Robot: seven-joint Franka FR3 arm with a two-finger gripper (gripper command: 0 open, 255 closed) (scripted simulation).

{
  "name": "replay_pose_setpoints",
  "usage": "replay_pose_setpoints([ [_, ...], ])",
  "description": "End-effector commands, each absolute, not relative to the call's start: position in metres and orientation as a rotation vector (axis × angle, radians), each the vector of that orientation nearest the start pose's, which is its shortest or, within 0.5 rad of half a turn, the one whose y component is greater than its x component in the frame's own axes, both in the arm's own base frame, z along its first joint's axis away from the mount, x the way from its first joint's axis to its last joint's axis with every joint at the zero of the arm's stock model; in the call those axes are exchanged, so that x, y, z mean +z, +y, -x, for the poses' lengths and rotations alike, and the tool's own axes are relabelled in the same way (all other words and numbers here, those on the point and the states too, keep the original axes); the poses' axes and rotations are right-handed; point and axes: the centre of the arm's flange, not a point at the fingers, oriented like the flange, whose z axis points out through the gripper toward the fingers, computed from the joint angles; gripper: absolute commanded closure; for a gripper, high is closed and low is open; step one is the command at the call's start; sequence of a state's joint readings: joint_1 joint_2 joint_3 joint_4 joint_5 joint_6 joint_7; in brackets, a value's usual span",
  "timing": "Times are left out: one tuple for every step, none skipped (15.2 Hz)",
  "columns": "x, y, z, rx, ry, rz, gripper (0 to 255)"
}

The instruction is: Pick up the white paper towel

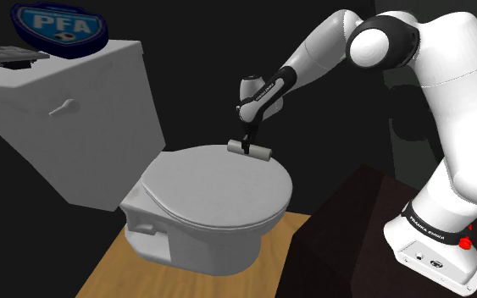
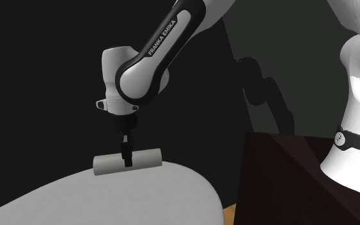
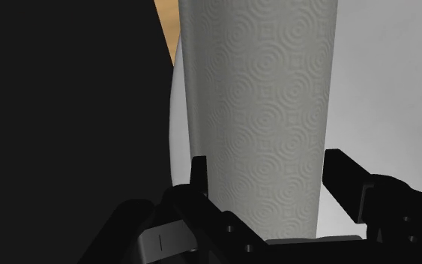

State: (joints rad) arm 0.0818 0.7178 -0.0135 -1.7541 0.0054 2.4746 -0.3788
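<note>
Grey-white paper towel roll (image 2: 145, 159), embossed with ringed circles, clasped in the black claw (image 2: 127, 161); arm (image 2: 172, 32) above reads FRANKA EMIKA, far-off blue badge (image 1: 60, 25) reads PFA

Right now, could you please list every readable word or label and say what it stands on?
"PFA": blue shield-shaped badge atop the grey toilet tank.
"FRANKA EMIKA": dark strip along the white robot arm.
Black band at the arm's base: lettering too small to read.
</note>
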Motion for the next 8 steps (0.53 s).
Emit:
replay_pose_setpoints([
  [0.159,0.046,-0.659,-0.001,-0.697,3.069,255],
  [0.159,0.045,-0.660,-0.001,-0.697,3.069,255],
  [0.164,0.045,-0.660,-0.001,-0.697,3.069,255],
  [0.169,0.045,-0.660,-0.001,-0.697,3.069,255],
  [0.175,0.045,-0.660,-0.001,-0.697,3.069,255],
  [0.180,0.045,-0.660,-0.001,-0.697,3.069,255],
  [0.185,0.045,-0.660,-0.001,-0.697,3.069,255],
  [0.190,0.045,-0.660,-0.001,-0.697,3.069,255],
])
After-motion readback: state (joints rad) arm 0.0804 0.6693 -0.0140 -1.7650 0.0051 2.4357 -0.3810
